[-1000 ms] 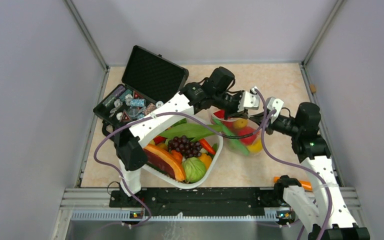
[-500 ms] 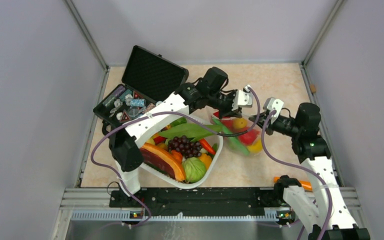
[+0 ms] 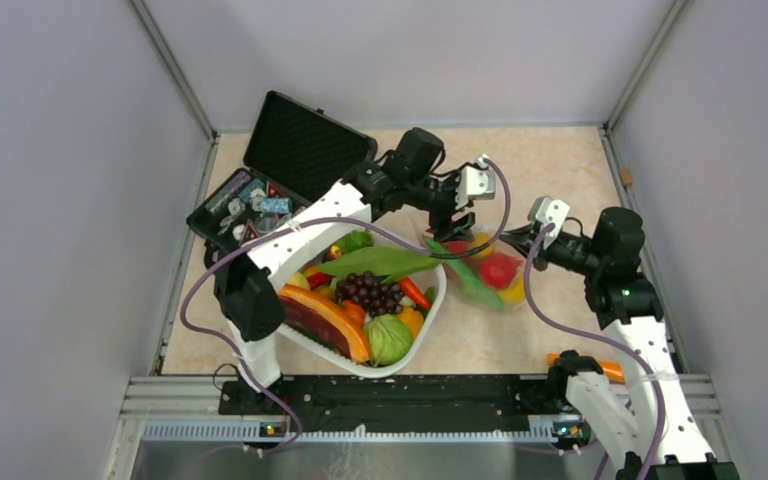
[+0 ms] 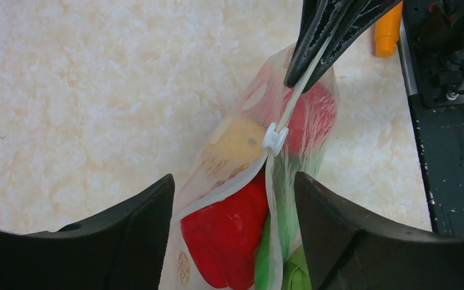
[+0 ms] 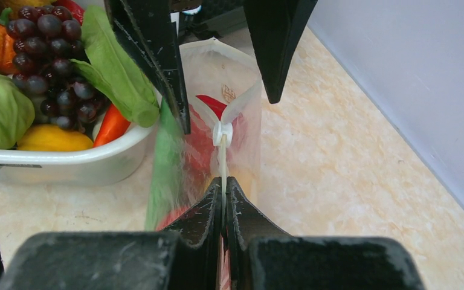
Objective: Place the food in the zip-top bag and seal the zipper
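Inside one zip-top bag [image 5: 217, 66], two red pieces [image 4: 229, 235], one lemon [image 4: 235, 142]; left claw [image 4: 232, 188] agape, right claw [image 5: 225, 187] tight on zipper [image 5: 222, 160].

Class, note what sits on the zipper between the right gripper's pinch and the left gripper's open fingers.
A white slider on the zipper, between right gripper and left gripper; the left wrist view shows it.

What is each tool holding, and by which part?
The right tool is shut on the zip-top bag, pinching its zipper strip at the sealed end. The left tool is open, straddling the bag, holding nothing.
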